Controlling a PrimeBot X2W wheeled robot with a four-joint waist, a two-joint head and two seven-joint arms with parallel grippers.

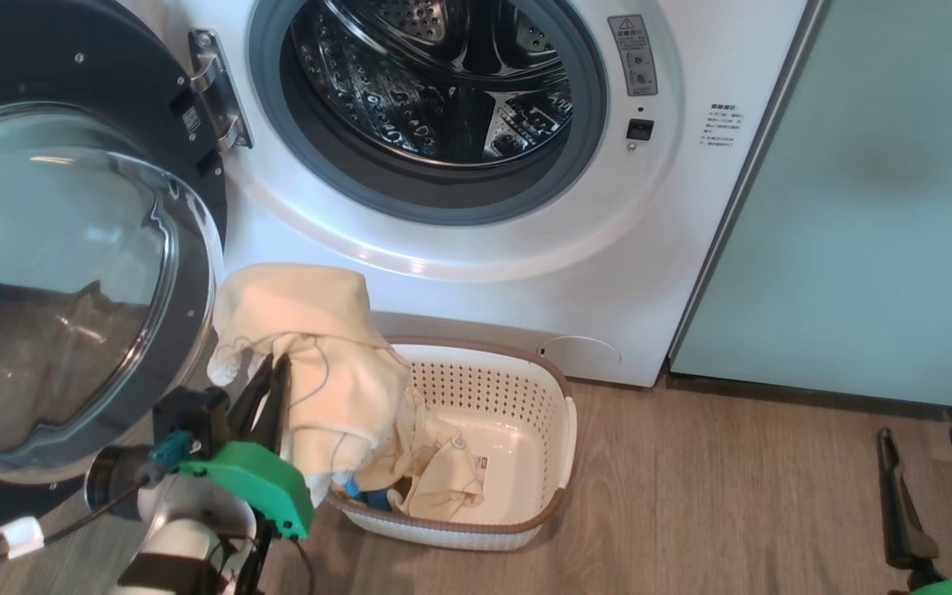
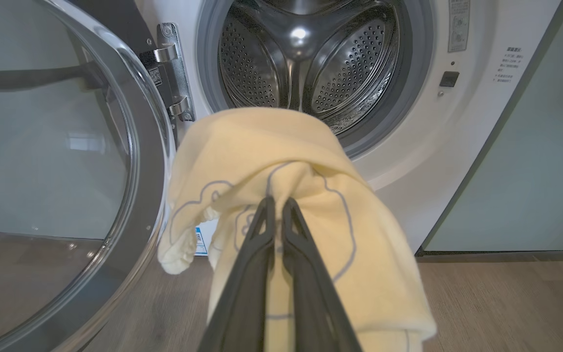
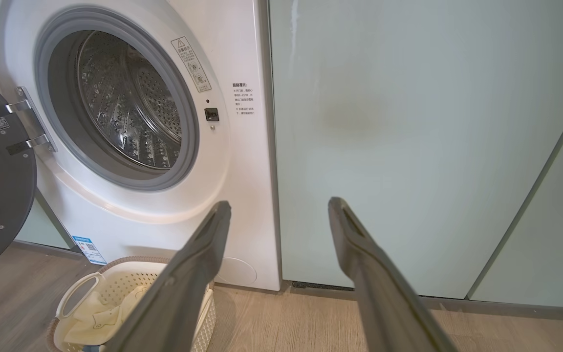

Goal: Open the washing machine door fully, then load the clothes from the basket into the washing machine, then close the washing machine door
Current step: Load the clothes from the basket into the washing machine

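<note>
Our left jaws are pinching a yellow garment (image 1: 335, 355) above the basket (image 1: 563, 430); our right jaws are hanging wide apart. We are aiming low, towards the bottom of the grey seal (image 1: 443, 207), not deep into the drum (image 1: 435, 91).

A: How many of each?
B: One washing machine (image 1: 674, 273), one door (image 1: 54, 273), one basket (image 1: 560, 430).
A: And clothes (image 1: 323, 330)?
B: At least two pale yellow garments (image 1: 441, 478), one blue piece (image 1: 370, 498). At least three mint cabinet panels (image 3: 408, 146).
</note>
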